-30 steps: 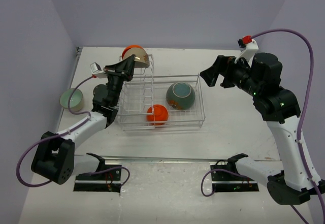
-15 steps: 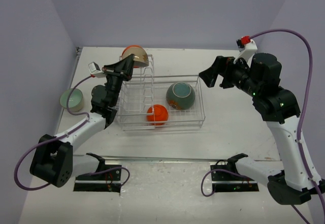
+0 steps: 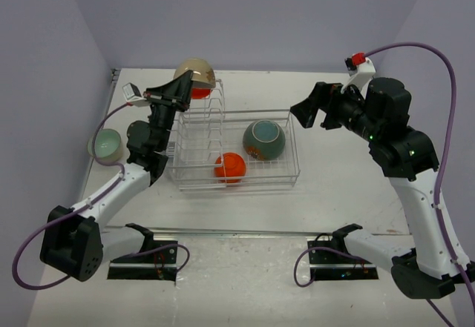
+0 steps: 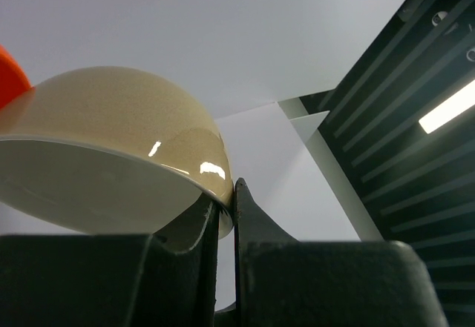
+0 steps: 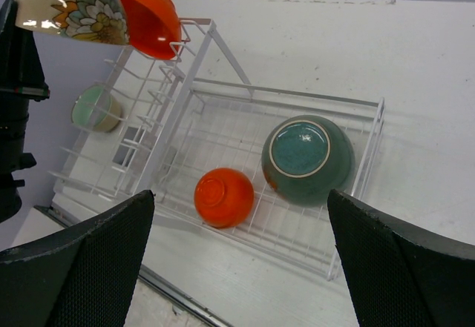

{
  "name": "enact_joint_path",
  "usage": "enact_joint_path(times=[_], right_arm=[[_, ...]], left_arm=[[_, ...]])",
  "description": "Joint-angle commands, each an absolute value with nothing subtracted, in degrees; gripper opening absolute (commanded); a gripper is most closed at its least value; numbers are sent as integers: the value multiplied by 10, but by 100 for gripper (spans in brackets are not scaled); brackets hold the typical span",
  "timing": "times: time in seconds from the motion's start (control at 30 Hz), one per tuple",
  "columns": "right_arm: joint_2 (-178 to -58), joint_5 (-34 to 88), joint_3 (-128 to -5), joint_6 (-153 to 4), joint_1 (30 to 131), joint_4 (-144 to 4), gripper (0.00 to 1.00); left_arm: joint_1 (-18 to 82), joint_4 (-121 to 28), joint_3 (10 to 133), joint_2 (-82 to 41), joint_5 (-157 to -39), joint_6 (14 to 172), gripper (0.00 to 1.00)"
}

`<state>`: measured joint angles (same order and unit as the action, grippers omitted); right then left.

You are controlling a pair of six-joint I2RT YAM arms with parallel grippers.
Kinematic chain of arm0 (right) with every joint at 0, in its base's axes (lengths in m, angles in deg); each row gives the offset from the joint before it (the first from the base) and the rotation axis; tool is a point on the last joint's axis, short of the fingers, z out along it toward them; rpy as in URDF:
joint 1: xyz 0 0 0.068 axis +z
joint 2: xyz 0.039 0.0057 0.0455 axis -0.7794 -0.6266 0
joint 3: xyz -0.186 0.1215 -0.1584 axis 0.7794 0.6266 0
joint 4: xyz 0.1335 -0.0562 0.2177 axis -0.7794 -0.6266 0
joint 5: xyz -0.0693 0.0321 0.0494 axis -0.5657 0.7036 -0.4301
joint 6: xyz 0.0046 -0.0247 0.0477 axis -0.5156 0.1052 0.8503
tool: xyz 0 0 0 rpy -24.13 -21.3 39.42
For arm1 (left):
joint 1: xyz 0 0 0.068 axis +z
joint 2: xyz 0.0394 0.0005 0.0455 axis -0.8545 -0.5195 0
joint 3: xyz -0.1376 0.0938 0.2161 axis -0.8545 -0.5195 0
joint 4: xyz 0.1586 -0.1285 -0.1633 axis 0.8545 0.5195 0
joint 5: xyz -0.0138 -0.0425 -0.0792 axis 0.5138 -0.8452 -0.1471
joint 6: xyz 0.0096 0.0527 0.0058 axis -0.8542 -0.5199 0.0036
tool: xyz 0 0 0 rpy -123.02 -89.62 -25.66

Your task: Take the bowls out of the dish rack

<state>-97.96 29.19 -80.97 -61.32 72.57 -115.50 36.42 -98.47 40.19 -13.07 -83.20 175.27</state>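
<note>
Near far edge of table [image 3: 349, 193], above slotted end of dish rack [image 3: 291, 170], cream bowl [image 3: 194, 70] is pinched by rim in left gripper [image 4: 226, 193]. Grip may be lost on glossy glaze; orange bowl [image 5: 148, 19] just beside could be struck. Right gripper [image 3: 312, 113] spread, empty.

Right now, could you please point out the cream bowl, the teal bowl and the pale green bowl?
cream bowl [image 4: 119, 112]: left wrist view, glossy outer wall.
teal bowl [image 5: 300, 148]: right wrist view, upturned base.
pale green bowl [image 3: 107, 143]: top view, inner hollow.
</note>
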Motion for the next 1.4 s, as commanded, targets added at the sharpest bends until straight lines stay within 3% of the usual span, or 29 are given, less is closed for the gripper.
enact_joint_path(times=[0.0, 0.33, 0.6, 0.87, 1.07, 1.37], right_arm=[[-972, 282, -829, -622, 730, -1154, 99], [-976, 288, -841, -614, 730, -1161, 99], [-972, 299, -822, -605, 730, -1156, 99], [-970, 301, -825, -606, 730, -1163, 99], [-972, 297, -822, -608, 730, -1167, 99], [-1005, 282, -861, -616, 730, -1181, 99]], left_arm=[[360, -1010, 451, -90, -837, 1736, 0], [392, -833, 512, -7, -853, 1669, 0], [558, -448, 722, 9, -924, 1497, 0], [626, -11, 1055, -200, -807, 1293, 0], [641, 159, 1278, -384, -748, 1215, 0], [661, 240, 1242, -500, -701, 1176, 0]])
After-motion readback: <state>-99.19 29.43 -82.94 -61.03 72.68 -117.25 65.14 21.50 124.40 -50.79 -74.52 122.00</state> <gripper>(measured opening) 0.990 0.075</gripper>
